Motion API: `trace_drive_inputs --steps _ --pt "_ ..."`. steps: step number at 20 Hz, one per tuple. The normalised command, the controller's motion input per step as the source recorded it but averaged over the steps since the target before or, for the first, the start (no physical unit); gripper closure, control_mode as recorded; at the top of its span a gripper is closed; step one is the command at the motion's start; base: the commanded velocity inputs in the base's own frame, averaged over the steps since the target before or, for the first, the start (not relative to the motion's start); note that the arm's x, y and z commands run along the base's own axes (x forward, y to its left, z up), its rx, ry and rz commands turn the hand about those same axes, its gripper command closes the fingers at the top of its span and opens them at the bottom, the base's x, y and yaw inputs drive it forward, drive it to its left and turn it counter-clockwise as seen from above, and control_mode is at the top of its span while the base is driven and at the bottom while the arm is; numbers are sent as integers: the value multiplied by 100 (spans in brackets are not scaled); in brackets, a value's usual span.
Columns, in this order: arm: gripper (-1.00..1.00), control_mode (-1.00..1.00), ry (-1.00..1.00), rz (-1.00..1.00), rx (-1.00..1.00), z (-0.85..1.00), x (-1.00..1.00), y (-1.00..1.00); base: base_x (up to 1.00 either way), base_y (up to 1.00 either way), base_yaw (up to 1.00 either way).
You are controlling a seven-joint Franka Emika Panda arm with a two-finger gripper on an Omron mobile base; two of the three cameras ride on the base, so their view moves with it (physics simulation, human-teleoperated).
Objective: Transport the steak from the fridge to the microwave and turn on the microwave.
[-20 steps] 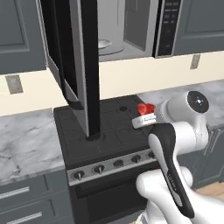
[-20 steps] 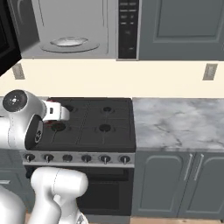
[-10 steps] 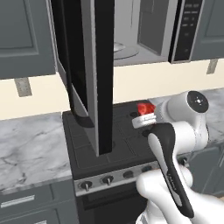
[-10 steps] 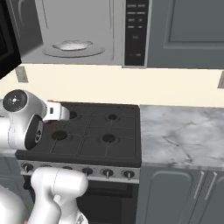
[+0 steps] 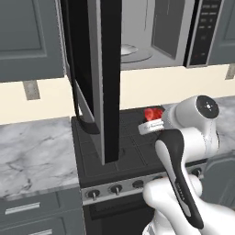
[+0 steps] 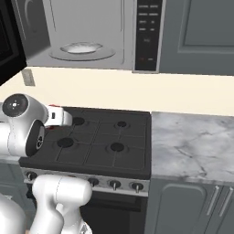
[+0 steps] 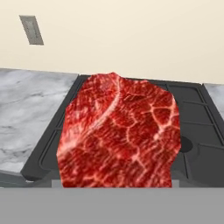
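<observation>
The steak [image 7: 120,133], a marbled bright red chunk, takes up the middle of the hand view and covers the fingertips. My gripper [image 5: 153,118] is shut on the steak [image 5: 153,113] and holds it above the front of the black stove [image 5: 133,153]. From the right, a red sliver of steak [image 6: 54,106] shows just past the white hand. Above the stove hangs the microwave [image 5: 204,32], its dark glass door [image 5: 98,73] swung wide open towards me, with the round turntable [image 5: 133,50] visible inside. The microwave [image 6: 147,32] sits well above the gripper. The fridge is out of view.
The open microwave door juts out at head height, left of the arm. Grey marble counters [image 5: 32,151] [image 6: 196,146] flank the stove [image 6: 100,141]. Grey cabinets [image 6: 201,32] hang beside the microwave, and a wall outlet [image 7: 31,29] is on the cream backsplash.
The whole picture has shifted and grown, so the base has moved nearer the stove and microwave. The gripper still holds the steak in the same pose.
</observation>
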Motion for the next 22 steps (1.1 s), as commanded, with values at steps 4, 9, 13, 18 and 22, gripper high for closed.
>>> trace_drive_inputs --steps 4,9,13,18,22 --pt "100 100 0 0 0 0 0 0 36 -5 6" --pt "100 100 0 0 0 0 0 0 3 -1 1" --pt "100 100 0 0 0 0 0 0 0 0 0" --pt "100 100 0 0 0 0 0 0 0 0 0" --pt "100 100 0 0 0 0 0 0 0 0 0"
